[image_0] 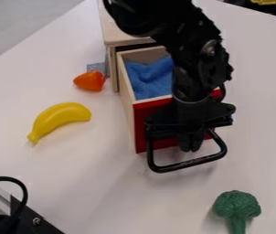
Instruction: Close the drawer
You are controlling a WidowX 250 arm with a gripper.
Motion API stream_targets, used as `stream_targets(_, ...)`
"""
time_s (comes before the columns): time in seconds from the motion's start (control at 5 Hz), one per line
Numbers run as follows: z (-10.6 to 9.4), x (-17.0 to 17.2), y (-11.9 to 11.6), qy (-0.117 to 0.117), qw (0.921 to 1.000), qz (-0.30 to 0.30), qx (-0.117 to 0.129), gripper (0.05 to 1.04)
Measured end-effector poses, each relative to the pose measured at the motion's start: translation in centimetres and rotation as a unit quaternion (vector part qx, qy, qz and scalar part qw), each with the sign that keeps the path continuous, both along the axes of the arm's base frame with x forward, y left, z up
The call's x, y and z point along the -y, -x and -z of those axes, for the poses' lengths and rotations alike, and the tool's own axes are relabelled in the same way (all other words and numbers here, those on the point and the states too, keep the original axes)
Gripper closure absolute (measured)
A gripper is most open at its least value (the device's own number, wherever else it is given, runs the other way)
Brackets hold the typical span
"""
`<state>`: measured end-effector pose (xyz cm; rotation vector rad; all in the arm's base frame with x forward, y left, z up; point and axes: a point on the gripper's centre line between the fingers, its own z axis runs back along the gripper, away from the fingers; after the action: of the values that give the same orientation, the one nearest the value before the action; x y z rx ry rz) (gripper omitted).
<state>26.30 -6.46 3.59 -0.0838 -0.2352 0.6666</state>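
Hanging down at the red front of the pulled-out drawer [139,121], the gripper [191,145] has its fingers [185,140] drawn together, with nothing seen between them. Behind the fingers, a blue cloth [146,81] lies in the drawer, and farther back stands the wooden cabinet [117,34]. The black looped handle [186,165] frames their tips. Left of them, a yellow banana [60,118] and an orange toy [90,81] lie on the bench [79,173]; nearer the camera, rightward, is green broccoli [236,205].

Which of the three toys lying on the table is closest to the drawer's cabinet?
The orange toy, right beside the wooden cabinet; the yellow banana and the green broccoli both lie farther out.
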Motion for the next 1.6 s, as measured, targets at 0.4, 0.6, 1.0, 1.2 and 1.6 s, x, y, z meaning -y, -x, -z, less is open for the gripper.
stream_targets(0.4, 0.2, -1.4, -1.2, -0.008, 0.9999, -0.014, 0.001, 1.029)
stream_targets(0.6, 0.5, -2.6, -1.9, -0.017, 0.9996, -0.024, 0.003, 1.029)
stream_targets(1.0, 0.6, -3.1, -2.5, -0.021, 0.9994, -0.028, 0.006, 1.029)
stream_targets(1.2, 0.7, -3.7, -2.8, -0.023, 0.9991, -0.034, 0.006, 1.029)
stream_targets(1.6, 0.5, -4.6, -4.1, -0.020, 0.9986, -0.048, 0.014, 1.029)
